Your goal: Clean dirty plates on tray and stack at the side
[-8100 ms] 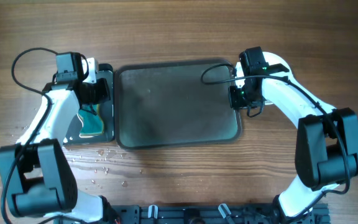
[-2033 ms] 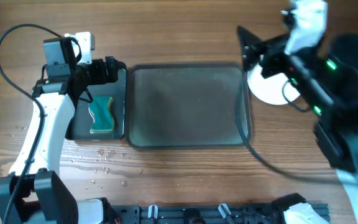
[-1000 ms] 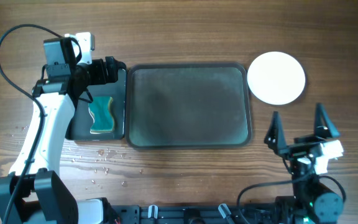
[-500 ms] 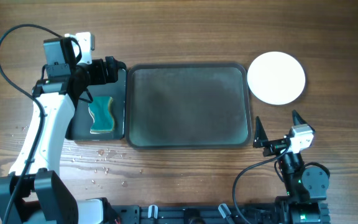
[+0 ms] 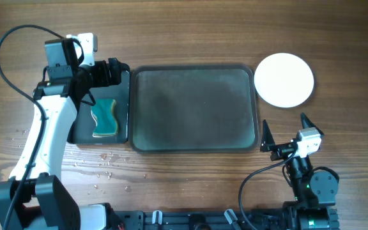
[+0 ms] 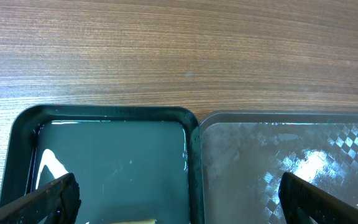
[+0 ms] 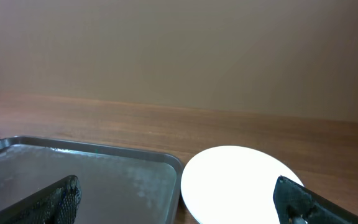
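Observation:
A round white plate (image 5: 284, 79) lies on the wood right of the tray's far corner; I cannot tell whether others lie under it. The dark grey-green tray (image 5: 193, 108) sits mid-table, its surface showing only a wet sheen. My right gripper (image 5: 283, 121) is open near the front right, pointing toward the plate (image 7: 235, 180) and the tray's corner (image 7: 166, 163), touching neither. My left gripper (image 5: 115, 72) is open at the far edge of the black tray. It straddles the seam between that tray's rim (image 6: 191, 162) and the grey tray (image 6: 260, 155), holding nothing.
A smaller glossy black tray (image 5: 123, 128) lies left of the grey one, holding water and a teal-and-yellow sponge (image 5: 105, 118). Water droplets (image 5: 104, 163) dot the wood in front of it. A rail (image 5: 190, 220) runs along the table's front edge.
Over the last two seconds my right arm drew back from the plate to the front right. For the last half second it has held still. The left arm rose and opened its gripper earlier.

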Controlling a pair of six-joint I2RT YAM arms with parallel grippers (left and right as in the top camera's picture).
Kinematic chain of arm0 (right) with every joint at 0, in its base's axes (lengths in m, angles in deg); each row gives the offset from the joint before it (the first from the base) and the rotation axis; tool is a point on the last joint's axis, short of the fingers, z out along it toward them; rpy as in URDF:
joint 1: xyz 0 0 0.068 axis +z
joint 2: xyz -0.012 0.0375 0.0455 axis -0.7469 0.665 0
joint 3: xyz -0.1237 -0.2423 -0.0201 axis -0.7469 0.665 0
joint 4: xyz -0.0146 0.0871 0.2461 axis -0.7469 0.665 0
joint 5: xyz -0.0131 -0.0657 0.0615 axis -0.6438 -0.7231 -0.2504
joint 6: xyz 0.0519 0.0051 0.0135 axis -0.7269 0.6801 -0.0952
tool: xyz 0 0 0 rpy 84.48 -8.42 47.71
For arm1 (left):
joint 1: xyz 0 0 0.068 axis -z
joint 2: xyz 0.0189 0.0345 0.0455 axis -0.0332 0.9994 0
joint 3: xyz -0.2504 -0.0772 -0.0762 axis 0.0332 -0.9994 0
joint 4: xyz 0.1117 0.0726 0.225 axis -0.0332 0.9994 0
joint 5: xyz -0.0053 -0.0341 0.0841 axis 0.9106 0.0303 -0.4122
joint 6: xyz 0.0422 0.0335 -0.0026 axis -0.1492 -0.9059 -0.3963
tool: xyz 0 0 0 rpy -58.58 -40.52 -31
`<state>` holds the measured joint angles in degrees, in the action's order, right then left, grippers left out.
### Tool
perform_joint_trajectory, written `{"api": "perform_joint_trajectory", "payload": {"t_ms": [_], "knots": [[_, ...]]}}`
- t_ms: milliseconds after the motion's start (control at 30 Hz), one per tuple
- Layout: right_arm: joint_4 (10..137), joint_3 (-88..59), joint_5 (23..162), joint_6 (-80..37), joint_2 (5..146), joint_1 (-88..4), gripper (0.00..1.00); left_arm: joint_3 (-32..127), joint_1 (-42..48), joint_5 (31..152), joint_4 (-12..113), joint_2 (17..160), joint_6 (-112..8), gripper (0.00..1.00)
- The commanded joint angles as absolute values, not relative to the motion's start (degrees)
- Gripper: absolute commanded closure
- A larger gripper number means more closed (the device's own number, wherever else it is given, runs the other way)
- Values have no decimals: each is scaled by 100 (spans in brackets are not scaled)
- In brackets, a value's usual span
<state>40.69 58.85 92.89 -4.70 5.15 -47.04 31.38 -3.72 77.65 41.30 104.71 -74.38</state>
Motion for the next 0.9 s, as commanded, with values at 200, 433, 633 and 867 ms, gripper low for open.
{"api": "perform_joint_trajectory", "payload": {"t_ms": [200,433,633,867], "knots": [[4038,5889,9298,-417,465,-4739,0,3171,-385,7833,4115,10475,-7400,0],[4036,5889,9298,-419,465,-4739,0,3171,-385,7833,4115,10475,-7400,0],[4036,5889,9298,-419,465,-4739,0,3169,-385,7833,4144,10484,-7403,0],[4038,5889,9298,-417,465,-4739,0,3169,-385,7833,4159,9861,-7403,0]]}}
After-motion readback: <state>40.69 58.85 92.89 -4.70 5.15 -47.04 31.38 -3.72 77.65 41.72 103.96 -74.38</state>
